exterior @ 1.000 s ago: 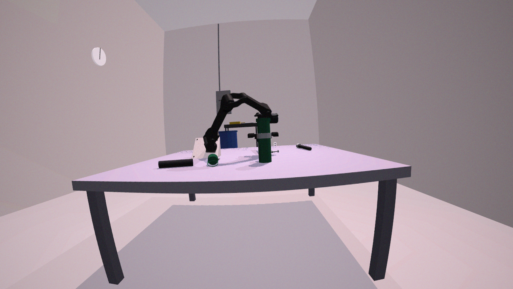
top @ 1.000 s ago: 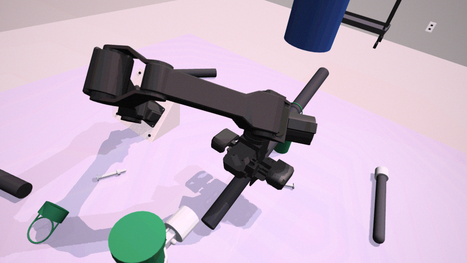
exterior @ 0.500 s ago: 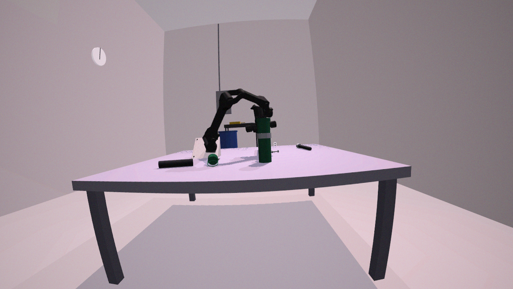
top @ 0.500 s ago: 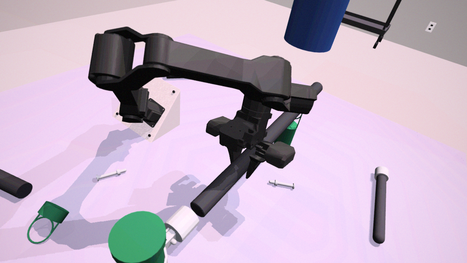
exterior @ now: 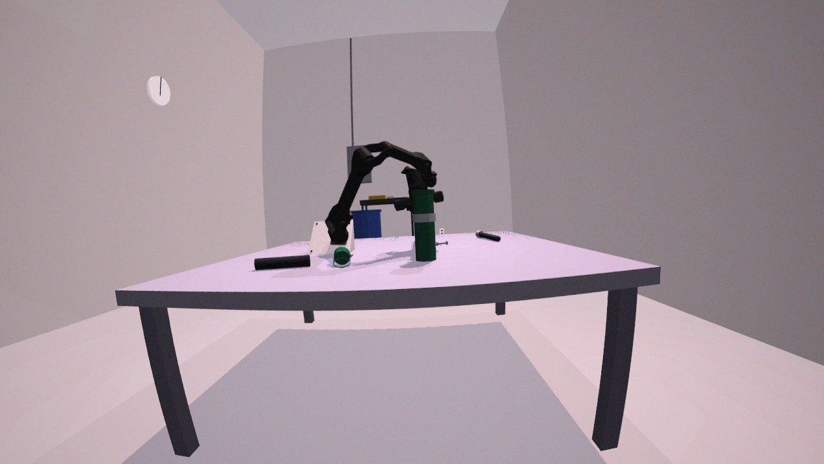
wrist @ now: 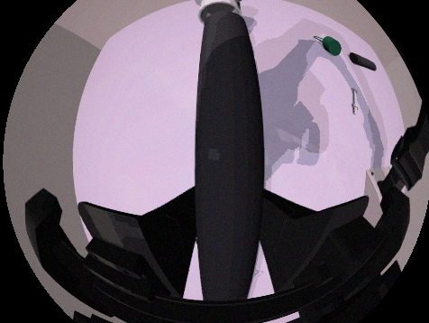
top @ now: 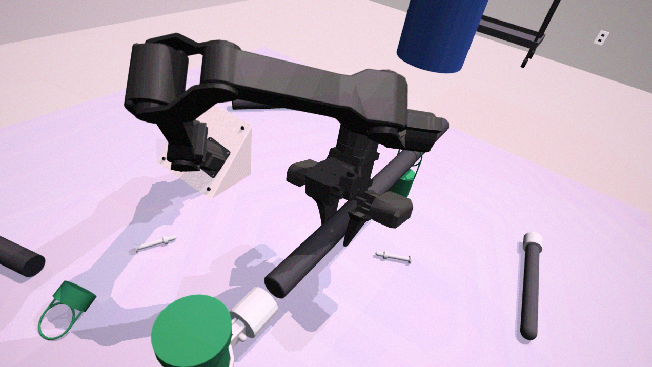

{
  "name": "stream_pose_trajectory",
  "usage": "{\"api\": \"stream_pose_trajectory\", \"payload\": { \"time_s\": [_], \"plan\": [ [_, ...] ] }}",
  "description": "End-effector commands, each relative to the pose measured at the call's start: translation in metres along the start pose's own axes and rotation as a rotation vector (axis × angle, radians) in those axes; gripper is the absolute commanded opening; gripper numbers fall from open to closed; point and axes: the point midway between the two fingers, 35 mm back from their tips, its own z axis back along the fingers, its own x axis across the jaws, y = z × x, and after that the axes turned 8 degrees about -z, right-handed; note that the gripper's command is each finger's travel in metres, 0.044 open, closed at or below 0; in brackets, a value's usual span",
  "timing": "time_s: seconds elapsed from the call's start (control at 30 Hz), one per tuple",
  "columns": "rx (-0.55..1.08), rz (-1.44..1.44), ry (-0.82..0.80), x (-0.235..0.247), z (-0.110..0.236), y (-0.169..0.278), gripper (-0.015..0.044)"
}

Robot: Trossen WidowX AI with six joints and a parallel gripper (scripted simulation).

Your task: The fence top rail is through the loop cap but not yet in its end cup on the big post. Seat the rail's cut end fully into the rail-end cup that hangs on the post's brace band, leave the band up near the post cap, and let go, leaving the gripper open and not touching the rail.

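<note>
The dark rail (top: 310,257) (wrist: 230,113) runs through the ring of the green loop cap (top: 405,184) at its far side. My gripper (top: 336,231) (wrist: 225,190) is shut on the rail, one finger on each side. The rail's cut end faces the white rail-end cup (top: 257,312) (wrist: 219,5). In the top view it is outside the cup's mouth, with a small gap. The cup hangs beside the green post cap (top: 191,325). In the exterior view the grey brace band (exterior: 424,218) sits around the middle of the big green post (exterior: 425,245); the rail and cup are hidden there.
A loose green loop cap (top: 75,295) (exterior: 341,256) (wrist: 332,46) and a dark tube (top: 20,259) (exterior: 282,262) (wrist: 362,61) lie left. White bolts (top: 155,243) (top: 394,257) lie either side of the rail. A dark rod with a white end (top: 530,291) (exterior: 488,236) lies right.
</note>
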Motion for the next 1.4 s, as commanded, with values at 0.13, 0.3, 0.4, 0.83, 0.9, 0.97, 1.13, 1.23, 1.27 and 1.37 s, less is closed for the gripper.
{"api": "stream_pose_trajectory", "payload": {
  "time_s": [0.13, 0.3, 0.4, 0.83, 0.9, 0.97, 1.13, 1.23, 1.27, 1.37],
  "plan": [
    [0.0, 0.002, -0.004, 0.002, 0.001, -0.002, 0.0],
    [0.0, 0.002, -0.004, 0.005, 0.002, -0.003, 0.0],
    [0.0, 0.002, -0.004, 0.006, 0.002, -0.004, 0.0],
    [0.0, 0.004, 0.001, 0.007, 0.0, -0.013, 0.0],
    [0.001, 0.005, 0.002, 0.007, -0.002, -0.016, 0.0],
    [0.001, 0.006, 0.004, 0.007, -0.003, -0.019, 0.0],
    [0.001, 0.007, 0.006, 0.006, -0.004, -0.023, 0.0],
    [0.001, 0.007, 0.006, 0.006, -0.004, -0.023, 0.0],
    [0.001, 0.007, 0.006, 0.006, -0.004, -0.023, 0.0],
    [0.001, 0.007, 0.006, 0.006, -0.004, -0.023, 0.0]
  ]
}}
